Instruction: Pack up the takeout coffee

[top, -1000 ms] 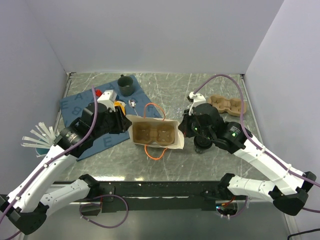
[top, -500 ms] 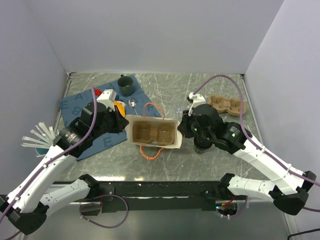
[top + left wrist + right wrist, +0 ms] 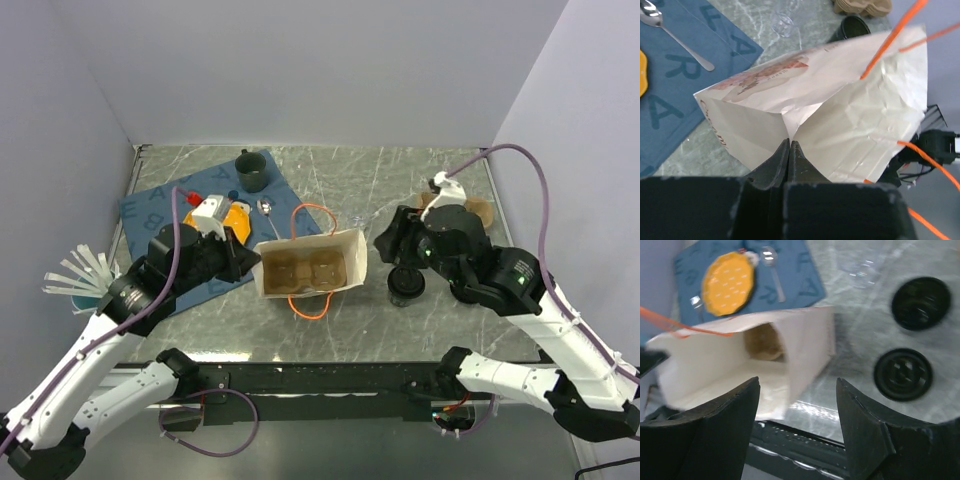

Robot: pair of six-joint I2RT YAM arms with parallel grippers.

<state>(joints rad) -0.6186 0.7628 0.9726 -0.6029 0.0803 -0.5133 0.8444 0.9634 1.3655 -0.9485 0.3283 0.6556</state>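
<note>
Pinching the bag: left gripper (image 3: pixel 790 145), jaws closed tight on a fold at the bag's left end.
Right gripper (image 3: pixel 797 381): jaws wide, holding nothing, hanging over the table just right of the bag.
Bag (image 3: pixel 850 115): white paper with orange cord handles, mouth open upward, mid-table between the two arms.
Tray (image 3: pixel 308 268): brown pulp, two empty wells, lying inside the bag.
Near cup (image 3: pixel 903 374): dark, black lid on, upright on the table right of the bag, outside it.
Far cup (image 3: pixel 920 296): same kind, lid on, just beyond the near one, also outside the bag.
Mat (image 3: pixel 150 210): blue, lettered, left of the bag.
Plate (image 3: pixel 729 282): orange, on the mat.
Spoon (image 3: pixel 677 37): on the mat beside the plate.
Spare tray (image 3: pixel 862 6): brown pulp, far right, partly hidden by the right arm.
Mug (image 3: pixel 252 170): dark green, at the mat's far corner.
</note>
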